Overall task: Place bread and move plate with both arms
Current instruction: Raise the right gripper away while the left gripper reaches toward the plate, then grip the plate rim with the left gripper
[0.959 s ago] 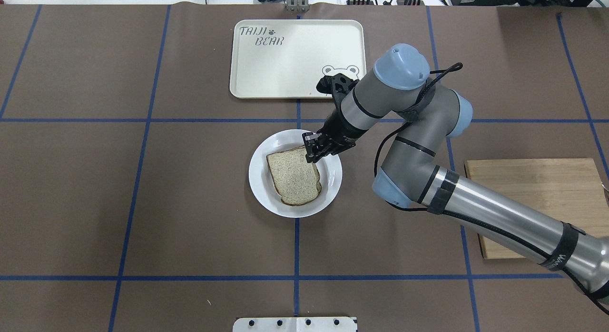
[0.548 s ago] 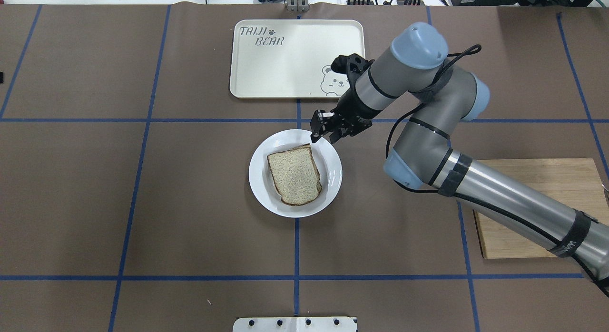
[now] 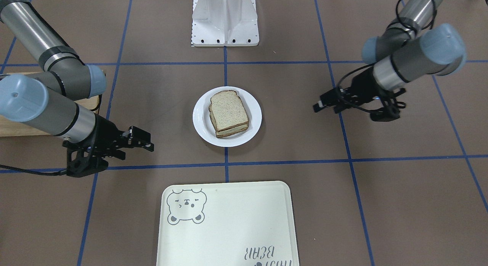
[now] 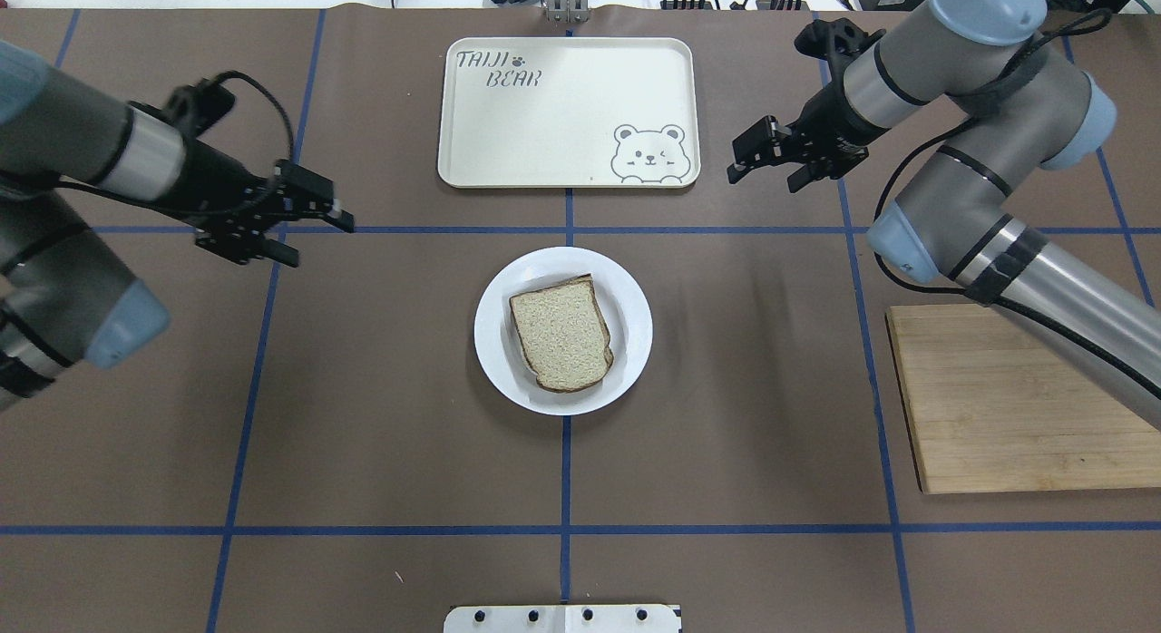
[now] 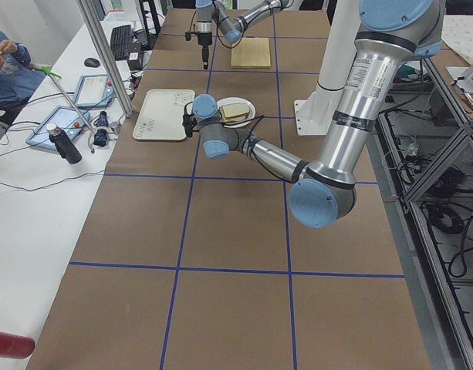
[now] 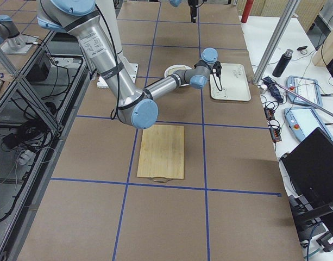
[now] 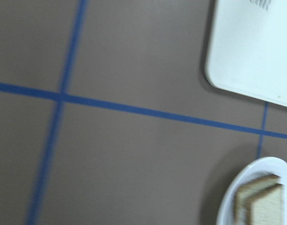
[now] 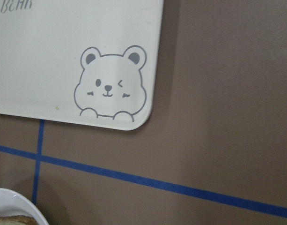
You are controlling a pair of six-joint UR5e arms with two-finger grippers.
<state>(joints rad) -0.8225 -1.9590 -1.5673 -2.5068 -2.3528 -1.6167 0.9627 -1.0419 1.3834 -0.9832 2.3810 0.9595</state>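
Observation:
The bread (image 4: 560, 334) lies flat on the white plate (image 4: 626, 361) at the table's middle. In the front-facing view the bread (image 3: 228, 110) is the top slice of a stack of two on the plate (image 3: 253, 125). My right gripper (image 4: 762, 173) is open and empty, off to the plate's back right near the tray's corner. My left gripper (image 4: 319, 241) is open and empty, to the plate's back left. In the front-facing view the left gripper (image 3: 325, 106) is at right and the right gripper (image 3: 146, 141) at left. The left wrist view shows the plate (image 7: 237, 192) and bread (image 7: 262, 204).
A cream tray with a bear drawing (image 4: 544, 116) lies behind the plate; it also shows in the right wrist view (image 8: 49, 47). A wooden cutting board (image 4: 1016, 406) lies at the right under the right arm. The robot's white base plate (image 4: 562, 618) is at the near edge.
My right gripper has drawn back from the plate's rim to the back right, leaving the bread on the plate. My left arm has come into view from the left.

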